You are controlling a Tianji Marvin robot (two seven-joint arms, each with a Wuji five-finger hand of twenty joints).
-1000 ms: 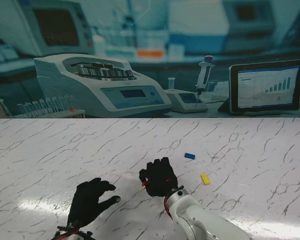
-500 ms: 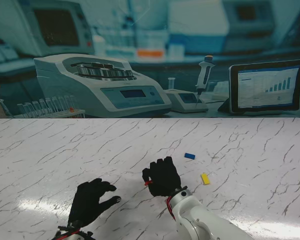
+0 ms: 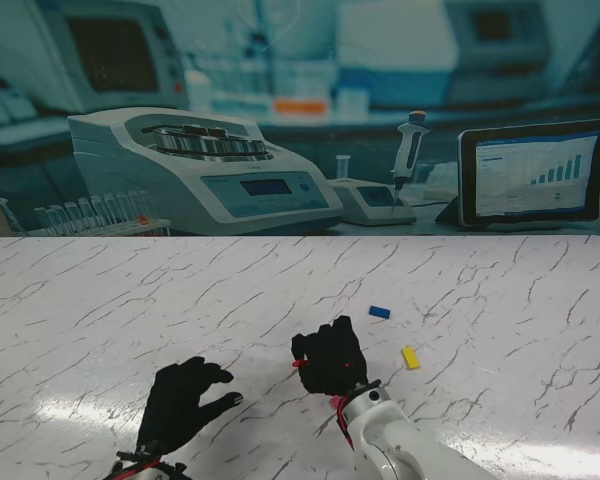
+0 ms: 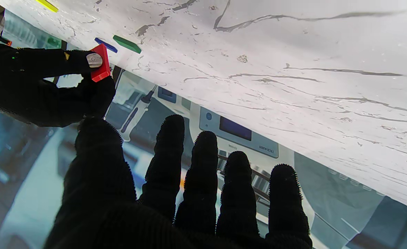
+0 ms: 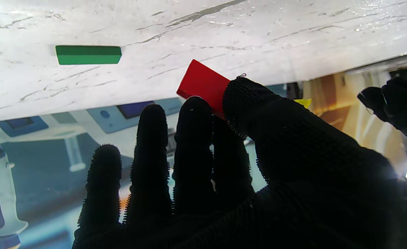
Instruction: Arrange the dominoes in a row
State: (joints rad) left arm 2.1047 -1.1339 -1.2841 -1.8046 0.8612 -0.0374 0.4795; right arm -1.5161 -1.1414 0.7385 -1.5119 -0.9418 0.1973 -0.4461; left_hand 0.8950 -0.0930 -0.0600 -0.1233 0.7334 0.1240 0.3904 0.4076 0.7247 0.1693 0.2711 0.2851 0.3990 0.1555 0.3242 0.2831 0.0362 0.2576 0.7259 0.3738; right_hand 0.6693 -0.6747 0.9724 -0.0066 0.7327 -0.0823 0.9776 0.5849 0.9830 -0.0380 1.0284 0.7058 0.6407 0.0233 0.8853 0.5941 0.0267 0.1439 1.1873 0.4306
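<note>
— Where am I working?

— At a white marble-patterned table (image 3: 500, 300) in what looks like a laboratory. The far side is a lab scene that may be a printed backdrop; I cannot tell.

— What shows it?

— A large grey benchtop centrifuge (image 3: 195, 170) with a round rotor on top and a small display panel stands just behind the table's far edge. To its left is a row of clear test tubes (image 3: 90, 212). To its right are a small white instrument (image 3: 375, 200), a pipette (image 3: 408, 148) standing upright and a tablet (image 3: 535, 172) showing a bar chart. Farther behind the centrifuge are blurred benches and cabinets.
</note>
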